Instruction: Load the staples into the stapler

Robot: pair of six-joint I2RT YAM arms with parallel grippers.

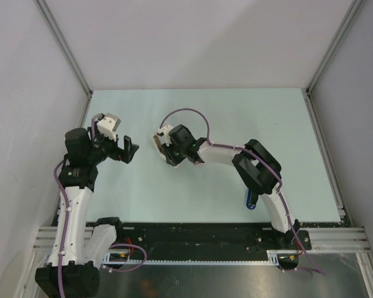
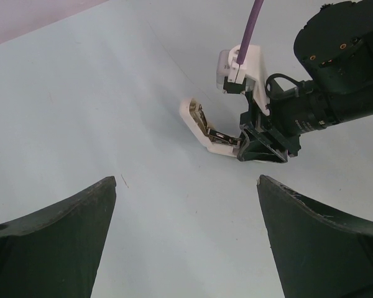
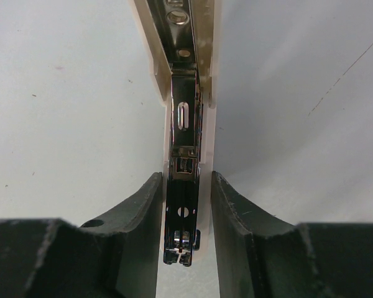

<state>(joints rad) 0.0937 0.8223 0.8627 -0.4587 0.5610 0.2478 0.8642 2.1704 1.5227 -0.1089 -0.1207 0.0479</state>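
One pair of jaws, the right, is partly closed on the cream stapler (image 2: 205, 131), held hinged open over the desk (image 1: 205, 112); the left jaws gape wide, empty, facing it nearby. No staples show, and I judge the narrow grip could let the stapler twist or snap closed when pushed. Under the right elbow lies a slim blue-and-black thing (image 1: 252, 200).

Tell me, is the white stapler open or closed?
Open. The stapler is swung apart into a V, metal inside showing, clamped in the right end effector.
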